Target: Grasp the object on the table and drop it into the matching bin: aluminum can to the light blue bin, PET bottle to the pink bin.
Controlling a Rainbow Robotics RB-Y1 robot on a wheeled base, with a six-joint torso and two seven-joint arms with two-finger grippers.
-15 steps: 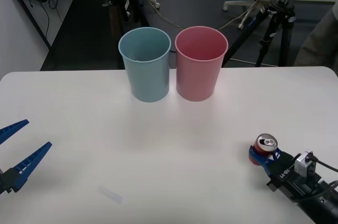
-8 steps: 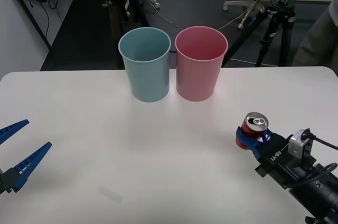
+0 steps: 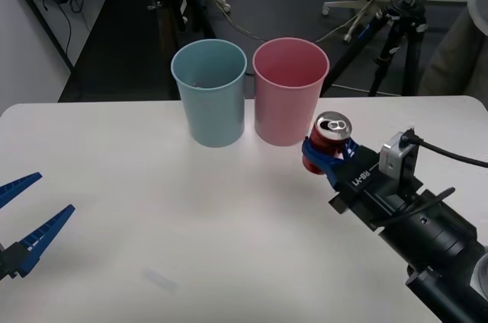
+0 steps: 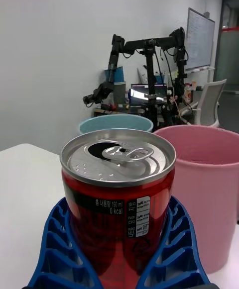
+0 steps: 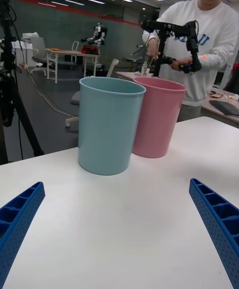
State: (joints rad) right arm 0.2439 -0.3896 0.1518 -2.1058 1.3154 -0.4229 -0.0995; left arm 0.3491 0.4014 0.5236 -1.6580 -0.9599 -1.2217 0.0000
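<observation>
Carry step: small red aluminium can (image 3: 330, 139) clamped in right gripper (image 3: 324, 157) right of centre, beside pink plastic bin (image 3: 290, 91); transfer leftward to pale blue plastic bin (image 3: 210, 92) required; left gripper (image 3: 29, 216) parked open, lower left.

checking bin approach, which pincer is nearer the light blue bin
Right. The right pincer, shut on the aluminum can, is beside the pink bin, one bin away from the light blue bin. The left pincer waits open at the table's near left edge.

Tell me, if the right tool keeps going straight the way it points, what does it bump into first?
Probably the pink bin. The right tool holds the red can just beside its wall, pointing toward it. Depth is unclear, so it might only graze the side.
</observation>
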